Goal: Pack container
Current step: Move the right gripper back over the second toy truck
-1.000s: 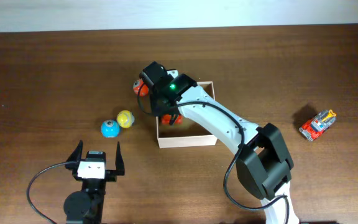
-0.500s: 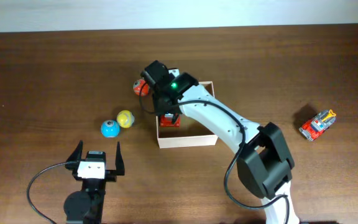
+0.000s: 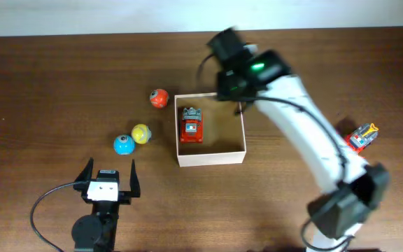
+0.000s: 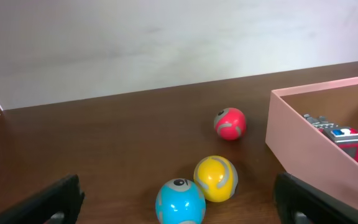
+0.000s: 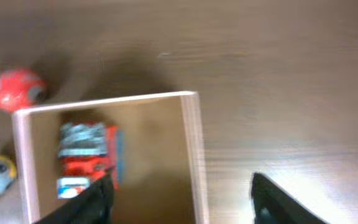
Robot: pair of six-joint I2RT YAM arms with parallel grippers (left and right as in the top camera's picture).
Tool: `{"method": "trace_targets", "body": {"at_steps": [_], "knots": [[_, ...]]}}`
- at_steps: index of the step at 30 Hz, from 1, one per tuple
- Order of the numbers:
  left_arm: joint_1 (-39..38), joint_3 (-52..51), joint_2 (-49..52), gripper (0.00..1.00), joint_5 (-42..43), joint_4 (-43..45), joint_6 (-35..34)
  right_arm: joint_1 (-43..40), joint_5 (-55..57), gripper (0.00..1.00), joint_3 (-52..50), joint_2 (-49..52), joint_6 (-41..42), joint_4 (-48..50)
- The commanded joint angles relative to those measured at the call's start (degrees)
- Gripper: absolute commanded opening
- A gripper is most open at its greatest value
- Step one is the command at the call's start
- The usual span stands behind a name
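1. Dark wooden table (image 3: 47,70) runs back to a pale wall. The container (image 3: 210,158) sits near its middle, upright and open-topped.
2. Inside the container lies one red toy car (image 3: 192,124), close to the wall on the left arm's side. The rest of the tan floor is bare.
3. Outside that same wall are three balls. A red ball (image 3: 159,98) sits just off the container's far corner, and a yellow ball (image 3: 140,133) and a blue ball (image 3: 123,144) sit side by side nearer the front.
4. A second toy car (image 3: 358,138) lies well apart from the container on the opposite side.
5. The left gripper (image 3: 109,172) sits in front of the container near the balls, its jaws spread wide with nothing in them.
6. The right gripper (image 5: 182,202) hangs above the container's wall on the right arm's side, blurred in the overhead view. Its jaws are apart and hold nothing.
7. Likely trouble:
   - The balls roll freely, so a finger landing off-centre could knock one away across the table.
   - The container's thin walls look light, so a finger catching the rim could shove or tip it.
   - The second toy car needs a long carry back to the container, so a weak pinch could drop it short.
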Motion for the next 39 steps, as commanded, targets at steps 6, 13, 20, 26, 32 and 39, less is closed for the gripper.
{"method": "trace_targets", "body": {"at_steps": [6,13,20,26,32,39], "knots": [[0.35,-0.24,-0.44,0.99,0.66,-0.13,0.92,-17.51,1.79,0.73,0.92,-3.98,6.95,-8.85],[0.35,-0.24,-0.44,0.99,0.66,-0.13,0.92,-28.41,1.77,0.79,0.74,-3.98,10.05,-12.98],[0.35,-0.24,-0.44,0.99,0.66,-0.13,0.92,-39.01,0.28,0.80,-4.66,-3.96,13.18,-11.15],[0.35,-0.24,-0.44,0.99,0.66,-0.13,0.92,-45.38,-2.51,0.80,-14.23,-3.96,13.62,-3.85],[0.35,-0.24,-0.44,0.99,0.66,-0.13,0.92,-49.03,-4.50,0.93,-24.06,-3.96,13.05,4.09],[0.35,-0.24,-0.44,0.99,0.66,-0.13,0.92,-49.53,-4.52,0.99,-32.48,-3.96,9.75,12.90]]}}
